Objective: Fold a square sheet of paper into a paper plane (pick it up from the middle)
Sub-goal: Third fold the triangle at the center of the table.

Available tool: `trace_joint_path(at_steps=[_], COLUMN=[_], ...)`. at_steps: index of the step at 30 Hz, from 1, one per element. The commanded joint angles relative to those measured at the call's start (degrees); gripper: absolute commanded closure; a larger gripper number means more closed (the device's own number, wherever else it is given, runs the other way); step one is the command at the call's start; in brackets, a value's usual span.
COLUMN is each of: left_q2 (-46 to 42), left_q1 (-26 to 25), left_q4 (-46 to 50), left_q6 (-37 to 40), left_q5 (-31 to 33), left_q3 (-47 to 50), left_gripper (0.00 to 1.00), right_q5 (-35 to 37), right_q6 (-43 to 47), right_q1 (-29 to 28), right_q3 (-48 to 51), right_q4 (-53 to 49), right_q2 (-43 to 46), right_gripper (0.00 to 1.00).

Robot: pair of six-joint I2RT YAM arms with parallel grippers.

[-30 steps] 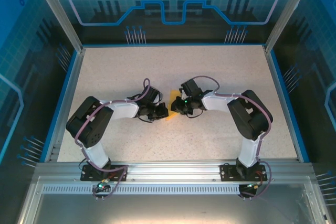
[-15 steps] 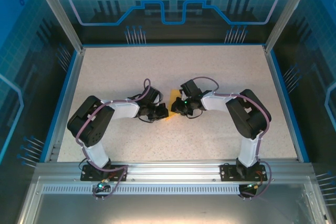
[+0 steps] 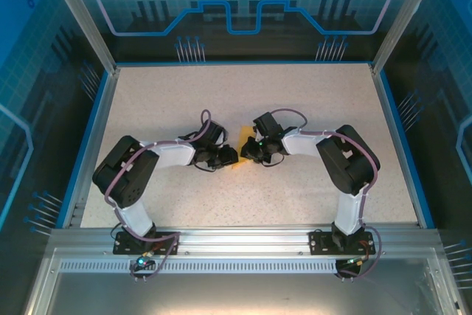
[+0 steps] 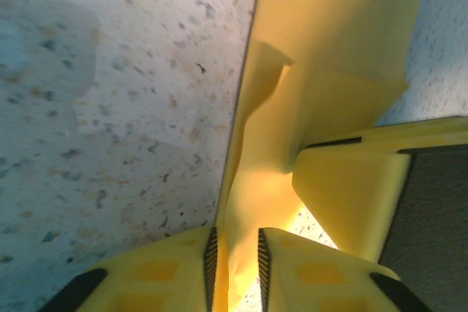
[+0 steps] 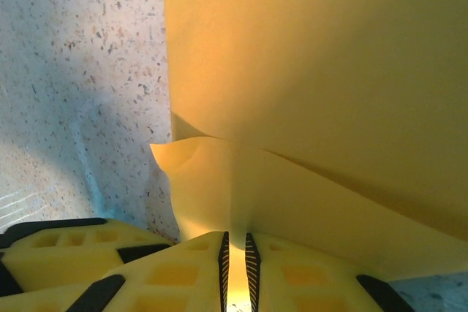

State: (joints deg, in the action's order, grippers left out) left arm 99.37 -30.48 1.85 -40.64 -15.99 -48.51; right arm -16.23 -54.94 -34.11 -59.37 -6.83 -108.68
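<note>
Currently mid-fold, frame centre: square sheet of paper [image 5: 314, 71] partly creased; right gripper [image 5: 235, 261] part open at edge; left gripper [image 4: 235, 268] straddling paper, hold unclear; next likely: press crease flat

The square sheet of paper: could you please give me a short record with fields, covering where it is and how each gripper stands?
Item: the square sheet of paper, orange-yellow, partly folded
Place: middle of the table, between the two grippers
Left gripper: jaws slightly apart, paper running between them
Right gripper: part open at a paper edge
</note>
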Motion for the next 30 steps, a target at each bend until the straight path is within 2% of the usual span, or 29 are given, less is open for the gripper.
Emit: trace_joint_path(at_steps=[1,9,14,23,30], left_q2=[-4.6,-4.5,-1.7,1.8,2.7], left_q1=[0.3,-1.0,-1.4,-1.5,-1.5], left_q4=[0.9,-5.1,-4.7,-4.4,-1.2], left_q6=[-0.9,-3.3,-3.1,-2.9,-1.5], left_q5=[0.3,-5.8,-5.7,-5.7,-1.1], left_q3=[0.9,2.1,1.5,0.2,0.5], left_gripper=[0.7,0.78,0.82,0.83,0.83], right_q5=[4.0,4.6,4.1,3.5,3.9], right_q6=[-1.6,-2.6,-3.6,-4.5,-4.4], right_q1=[-0.1,0.1,0.4,0.6,0.9], right_q3=[0.0,-0.3,-0.7,-1.3,-1.2], right_q4=[-6.6,-8.6,-9.0,-9.9,-10.7], right_q2=[-2.3,-2.6,-3.5,-4.6,-4.7], right_gripper=[0.82,0.83,0.83,0.84,0.84])
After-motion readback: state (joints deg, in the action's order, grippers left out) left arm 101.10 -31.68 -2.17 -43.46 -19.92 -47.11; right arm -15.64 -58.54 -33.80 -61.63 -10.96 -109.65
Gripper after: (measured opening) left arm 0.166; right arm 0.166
